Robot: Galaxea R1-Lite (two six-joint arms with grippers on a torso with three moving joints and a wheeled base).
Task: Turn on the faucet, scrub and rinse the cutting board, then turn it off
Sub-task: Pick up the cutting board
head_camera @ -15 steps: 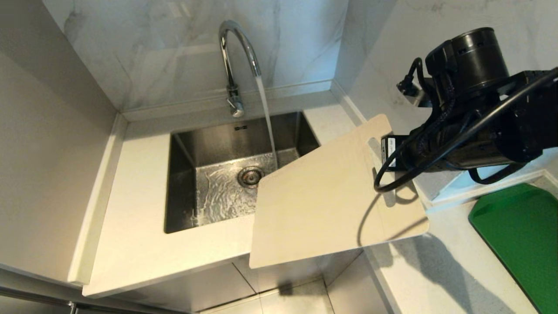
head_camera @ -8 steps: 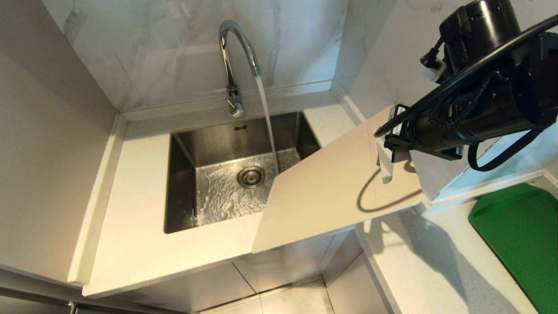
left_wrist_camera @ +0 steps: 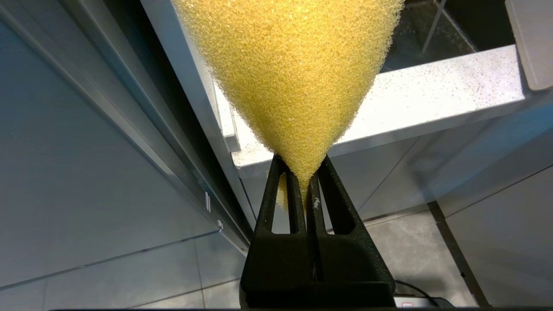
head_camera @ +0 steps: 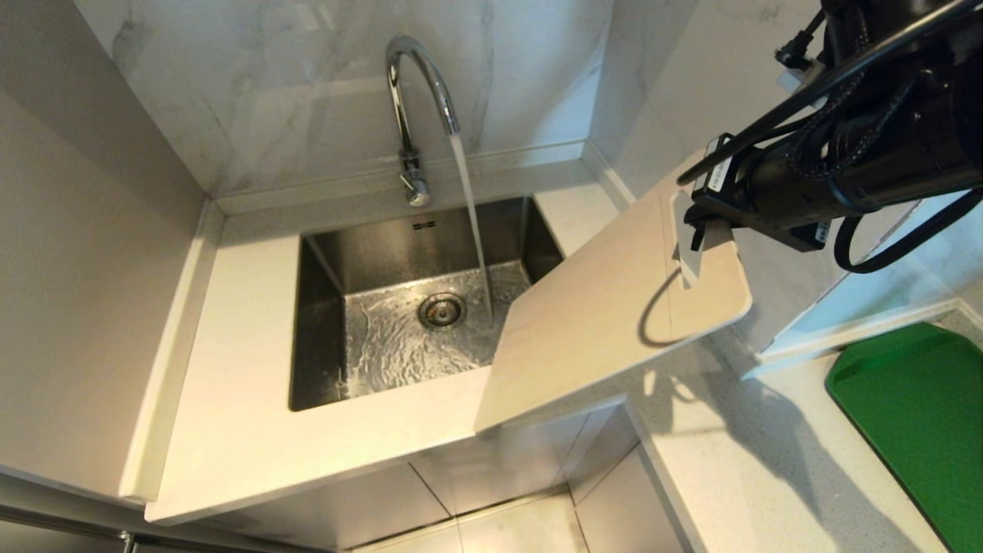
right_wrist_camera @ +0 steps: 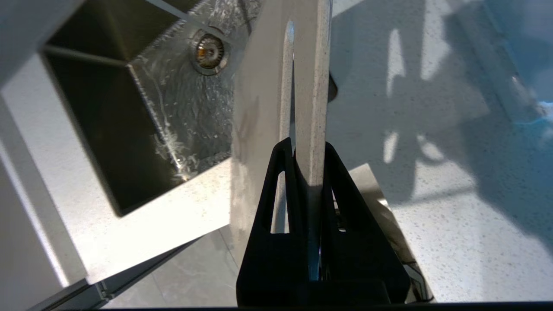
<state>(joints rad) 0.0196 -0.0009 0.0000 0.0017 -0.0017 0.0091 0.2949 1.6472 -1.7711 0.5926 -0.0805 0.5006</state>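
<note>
Faucet [head_camera: 421,84] running into sink [head_camera: 322,253]. Right pincer [head_camera: 691,238] pinches the cutting board [head_camera: 607,322] by its slot end; board has lifted and swung farther right, tilted, low corner clear of the stream. Left pincer [left_wrist_camera: 304,190] pinches yellow sponge [left_wrist_camera: 293,73], parked low. Scrubbing looks imminent.

Kitchen: steel sink [head_camera: 322,253], running faucet [head_camera: 415,92], stone counter [head_camera: 230,369], marble backsplash [head_camera: 269,77].

Faucet [head_camera: 418,92] glossy chrome; sink [head_camera: 322,253] brushed steel; cutting board [head_camera: 607,307] smooth matt plastic; sponge [left_wrist_camera: 289,65] coarse porous foam
</note>
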